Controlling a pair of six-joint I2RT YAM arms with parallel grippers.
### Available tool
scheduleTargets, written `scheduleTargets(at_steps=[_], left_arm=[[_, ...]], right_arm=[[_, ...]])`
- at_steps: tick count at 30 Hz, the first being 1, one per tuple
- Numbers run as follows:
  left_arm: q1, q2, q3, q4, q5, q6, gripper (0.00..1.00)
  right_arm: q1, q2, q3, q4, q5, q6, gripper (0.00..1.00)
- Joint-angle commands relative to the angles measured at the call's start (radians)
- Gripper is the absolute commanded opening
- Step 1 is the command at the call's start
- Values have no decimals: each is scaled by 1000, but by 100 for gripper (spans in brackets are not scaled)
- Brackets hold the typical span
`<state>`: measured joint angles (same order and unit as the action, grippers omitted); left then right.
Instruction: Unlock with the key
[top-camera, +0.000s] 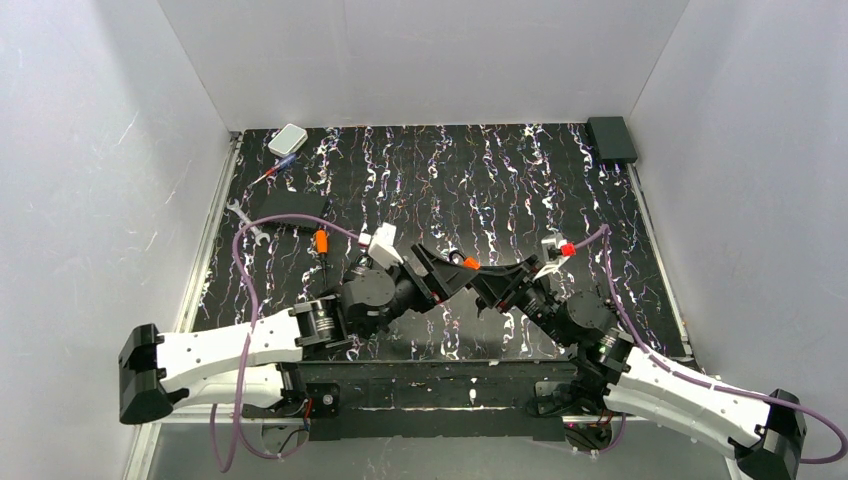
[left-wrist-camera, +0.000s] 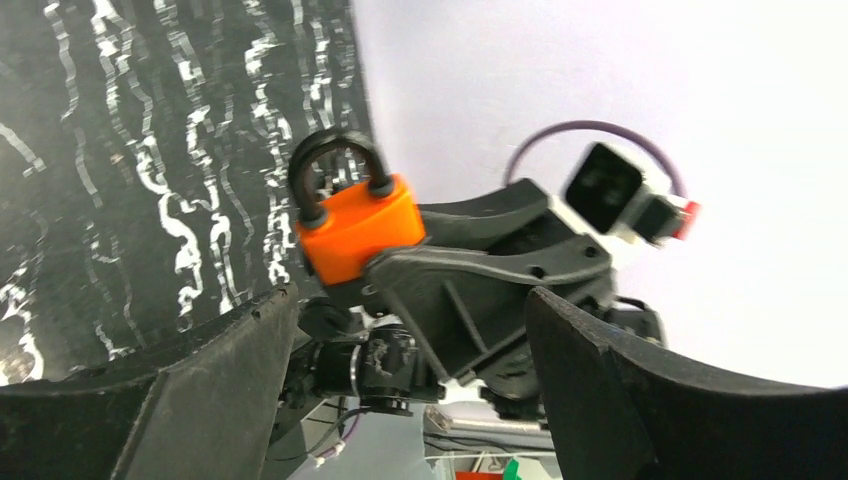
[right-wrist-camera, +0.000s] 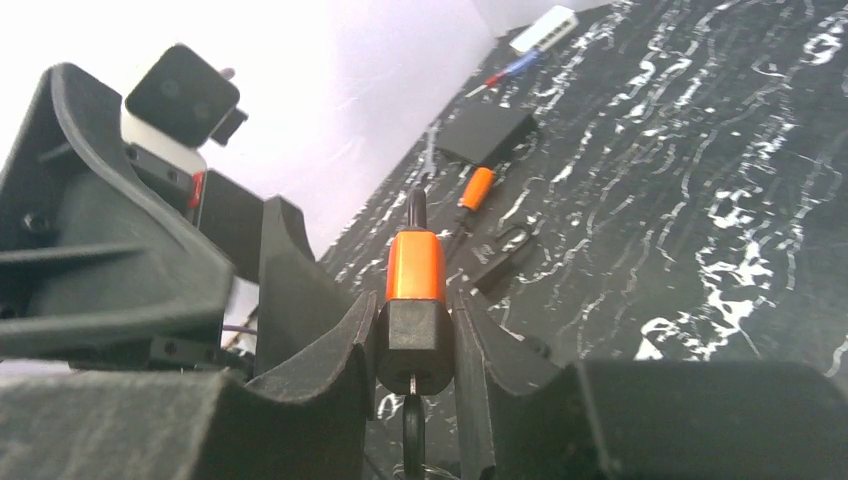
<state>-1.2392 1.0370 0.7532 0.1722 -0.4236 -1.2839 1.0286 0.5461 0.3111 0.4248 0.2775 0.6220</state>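
Observation:
My right gripper (right-wrist-camera: 415, 335) is shut on an orange-and-black padlock (right-wrist-camera: 415, 270), held in the air with its dark shackle pointing away from the gripper. The key (right-wrist-camera: 413, 428) has a black head. Its thin metal blade sits in the keyhole on the lock's black end, between my right fingers. In the left wrist view the padlock (left-wrist-camera: 358, 228) shows in the other gripper; the key is hidden there. My left gripper (left-wrist-camera: 410, 400) is open and empty, close in front of the padlock. In the top view both grippers, left (top-camera: 440, 270) and right (top-camera: 488, 280), meet at the padlock (top-camera: 468, 263).
On the mat at left lie an orange-handled screwdriver (top-camera: 321, 241), a black box (top-camera: 290, 205), a wrench (top-camera: 245, 222), a blue-and-red screwdriver and a white box (top-camera: 288, 139). A dark padlock (right-wrist-camera: 505, 250) lies near the orange-handled screwdriver (right-wrist-camera: 477, 188). A black box (top-camera: 611, 138) sits at the back right.

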Motion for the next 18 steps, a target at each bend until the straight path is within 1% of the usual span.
scheduleTargets(at_steps=[1,4,8,10,14,18], left_arm=[[-2,-90,-25,112,54,176,81],[-2,-122,-52,121,42,154,78],[-2,-114,-42,137,64,176,76],[-2,-110,-36,136,69,177,76],[-1,-109,-36,137,53,157,80],[-2,-75,-9,136,19,110,80]], right_arm=[[1,-54,-2,198,-95,30,1],[1,-54,4,231,-129,37,1],[1,-36,20,270,-152,54,1],[1,-32,34,271,-149,56,1],[1,-24,54,280,-173,51,1],[1,12,79,263,-210,12,1]])
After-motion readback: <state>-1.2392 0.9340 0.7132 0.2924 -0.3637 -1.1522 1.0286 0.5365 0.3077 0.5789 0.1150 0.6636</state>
